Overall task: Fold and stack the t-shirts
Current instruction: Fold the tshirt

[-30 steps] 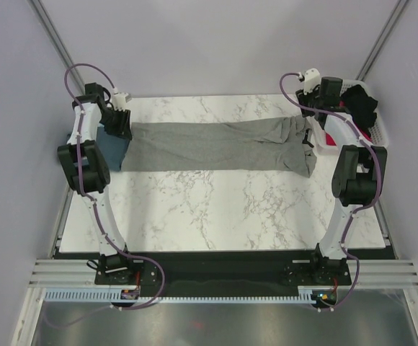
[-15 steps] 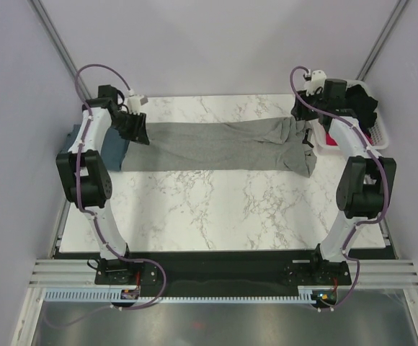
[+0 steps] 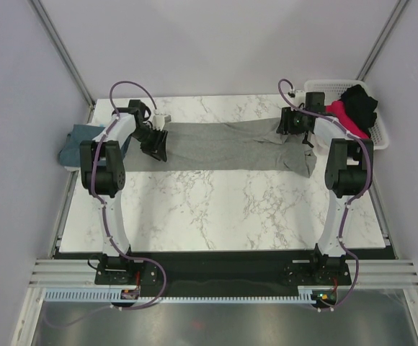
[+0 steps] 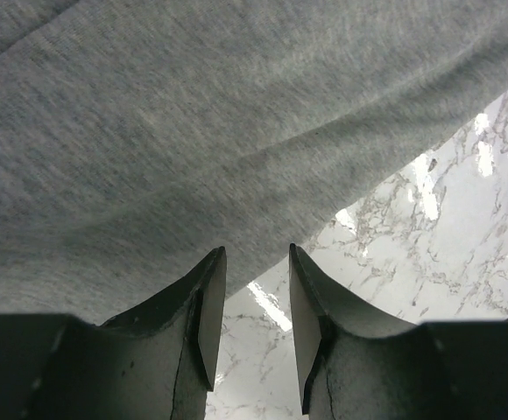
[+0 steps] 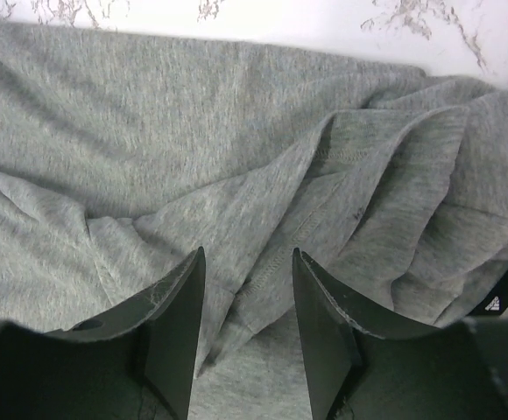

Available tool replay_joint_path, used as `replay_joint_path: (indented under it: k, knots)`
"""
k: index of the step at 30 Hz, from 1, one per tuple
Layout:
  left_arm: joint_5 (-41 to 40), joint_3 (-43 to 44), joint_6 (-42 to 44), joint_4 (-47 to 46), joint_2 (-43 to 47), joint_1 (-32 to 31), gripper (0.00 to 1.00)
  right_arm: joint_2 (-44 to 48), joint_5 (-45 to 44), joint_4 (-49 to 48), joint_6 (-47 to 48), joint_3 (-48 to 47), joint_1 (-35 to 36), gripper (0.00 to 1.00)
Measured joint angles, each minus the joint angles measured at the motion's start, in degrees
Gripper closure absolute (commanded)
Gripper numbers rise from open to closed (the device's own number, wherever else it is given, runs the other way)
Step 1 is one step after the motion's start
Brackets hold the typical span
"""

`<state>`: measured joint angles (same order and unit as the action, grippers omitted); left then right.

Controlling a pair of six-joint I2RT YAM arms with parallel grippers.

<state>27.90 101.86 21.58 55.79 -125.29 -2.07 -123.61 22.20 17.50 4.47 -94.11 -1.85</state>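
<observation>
We see the marble table with the grey t-shirt stretched in a long band across its far part, where it lay a second ago, its right end bunched. The white basket at the far right holds the black and pink shirts. The teal t-shirt at the left edge is no longer half hidden by the arm. Both arms have swung inward. The left gripper hangs at the band's left end and the right gripper over the bunched end, each with fingers spread, pinching nothing.
</observation>
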Motion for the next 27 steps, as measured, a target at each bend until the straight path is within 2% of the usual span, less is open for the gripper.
replay_joint_path:
  k: [9,15,23,24,27]
  knots:
    - [-0.9,0.6,0.0,-0.2,-1.5,-0.2,0.58,-0.2,0.2,0.6,0.0,-0.3,0.3,0.48]
    - [-0.8,0.6,-0.1,-0.2,-1.5,-0.4,0.58,0.7,0.6,1.4,0.0,3.5,0.4,0.51]
    - [-0.8,0.6,-0.1,-0.2,-1.6,-0.4,0.58,2.1,2.2,2.2,0.0,6.6,0.4,0.59]
    - [-0.8,0.6,-0.1,-0.2,-1.6,-0.4,0.58,2.3,2.4,2.3,0.0,6.6,0.4,0.64]
    - [-0.8,0.6,-0.1,-0.2,-1.6,-0.4,0.58,3.0,3.1,2.5,0.0,6.6,0.4,0.68]
